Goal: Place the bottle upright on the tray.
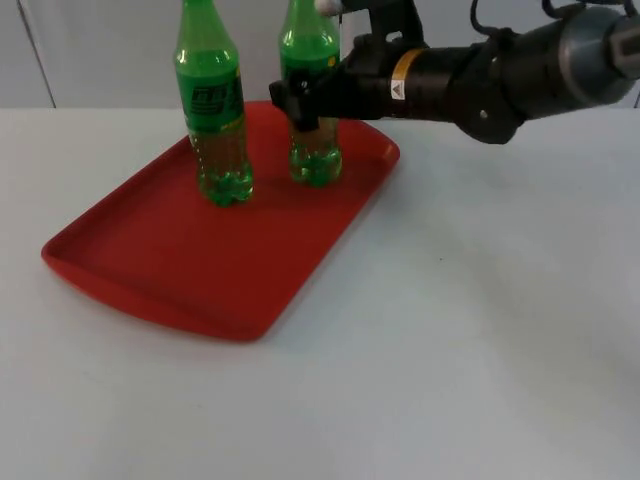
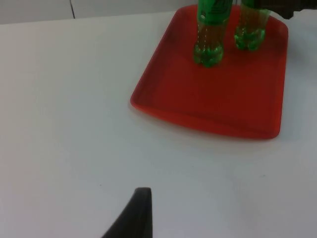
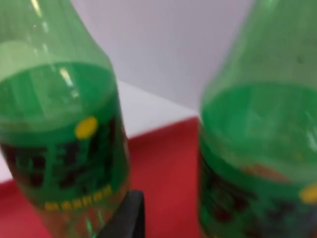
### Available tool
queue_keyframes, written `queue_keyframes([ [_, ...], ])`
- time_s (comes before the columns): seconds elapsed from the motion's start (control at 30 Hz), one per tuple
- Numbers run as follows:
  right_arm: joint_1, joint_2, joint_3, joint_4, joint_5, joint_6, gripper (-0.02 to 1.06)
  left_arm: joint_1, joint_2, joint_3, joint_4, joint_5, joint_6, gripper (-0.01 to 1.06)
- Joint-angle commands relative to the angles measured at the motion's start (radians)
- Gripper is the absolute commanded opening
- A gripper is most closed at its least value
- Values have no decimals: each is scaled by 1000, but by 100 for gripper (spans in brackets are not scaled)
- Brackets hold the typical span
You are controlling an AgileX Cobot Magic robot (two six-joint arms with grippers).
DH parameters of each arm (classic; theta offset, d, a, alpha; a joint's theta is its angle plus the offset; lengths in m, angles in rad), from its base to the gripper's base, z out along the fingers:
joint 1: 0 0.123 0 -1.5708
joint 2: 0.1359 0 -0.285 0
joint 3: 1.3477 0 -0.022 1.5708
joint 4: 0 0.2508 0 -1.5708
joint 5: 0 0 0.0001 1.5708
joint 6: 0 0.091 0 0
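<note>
Green plastic labelled bottle (image 1: 212, 110) stands beside another green plastic bottle (image 1: 312, 100), both upright on red plastic tray (image 1: 180, 270); right gripper (image 1: 300, 105) is open at the second one.

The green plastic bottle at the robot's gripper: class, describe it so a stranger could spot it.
Find the red plastic tray on the white table. Two green plastic bottles stand on its far end. Yours is the one nearer the corner, with the right gripper at its label; the other stands free.
</note>
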Motion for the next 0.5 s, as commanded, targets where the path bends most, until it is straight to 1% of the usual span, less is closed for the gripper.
queue_keyframes([
  [0.0,7,-33,28,-6,42,18,105,-2,-5,4,-6,2,-5,105],
  [0.07,7,-72,70,-6,124,18,105,-2,-5,4,-6,2,-5,105],
  [0.1,7,-90,94,-6,151,18,105,-2,-5,4,-6,2,-5,105],
  [0.13,7,-90,94,-6,151,18,105,-2,-5,4,-6,2,-5,105],
  [0.23,7,-175,189,-6,182,18,105,-2,-5,4,-6,2,-5,105],
  [0.27,7,-202,216,-2,183,18,105,-2,-5,4,-6,2,-5,105],
  [0.3,7,-202,216,-2,183,18,105,-2,-5,4,-6,2,-5,105],
  [0.37,13,-260,286,8,191,18,105,-2,-5,4,-6,2,-5,105],
  [0.47,16,-334,371,21,248,18,105,-2,-5,4,-6,2,-5,105],
])
